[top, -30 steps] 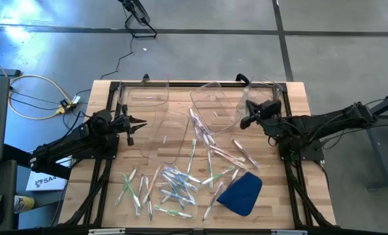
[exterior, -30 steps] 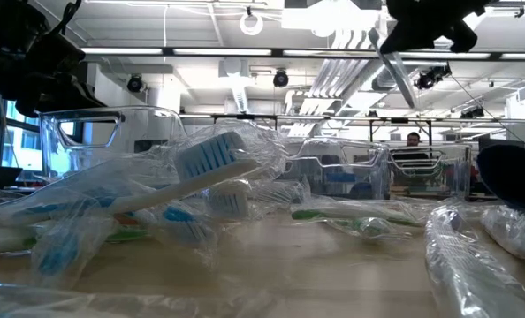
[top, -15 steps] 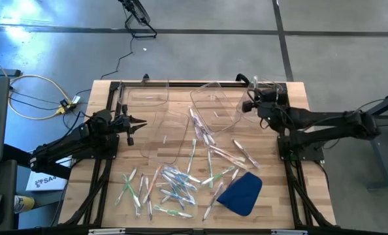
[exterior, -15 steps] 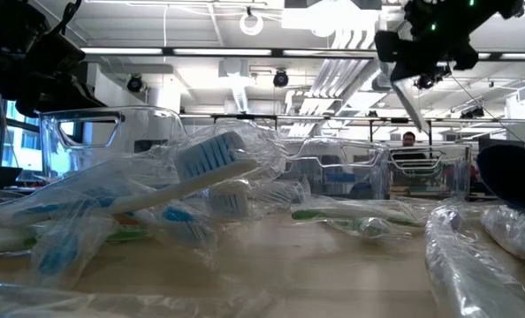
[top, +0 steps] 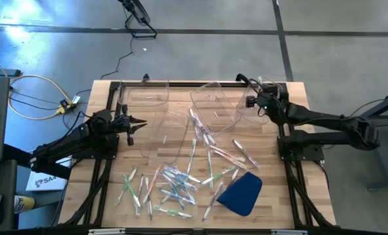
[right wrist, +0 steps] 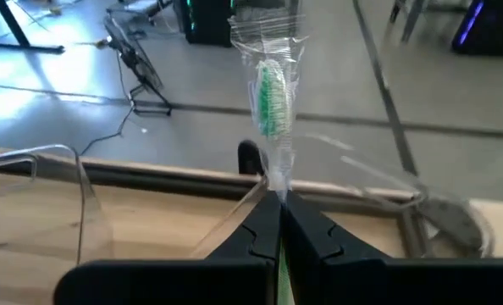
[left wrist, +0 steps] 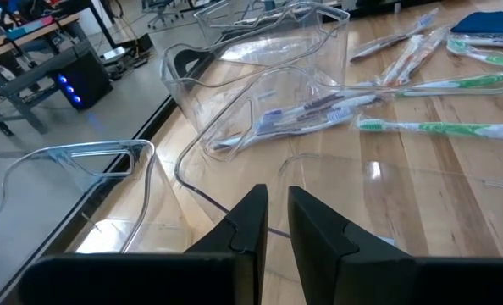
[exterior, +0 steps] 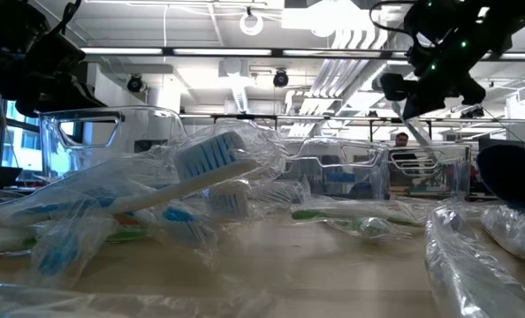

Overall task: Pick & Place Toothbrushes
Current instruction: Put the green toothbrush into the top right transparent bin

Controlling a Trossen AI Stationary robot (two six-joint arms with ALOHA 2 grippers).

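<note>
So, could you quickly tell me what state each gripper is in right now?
Left gripper: slightly open, empty.
Right gripper: shut on a wrapped green toothbrush.

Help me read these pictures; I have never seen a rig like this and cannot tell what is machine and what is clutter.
Two dark robot arms work at a wooden table. One picture looks straight down, one looks level across the tabletop, and two come from cameras on the arms' wrists. Wrapped toothbrushes, a blue cloth and clear plastic bins lie on the table. The right tool, at the far right corner, is shut on a wrapped green toothbrush. The left tool waits at the left side, nearly closed and holding nothing.
</note>
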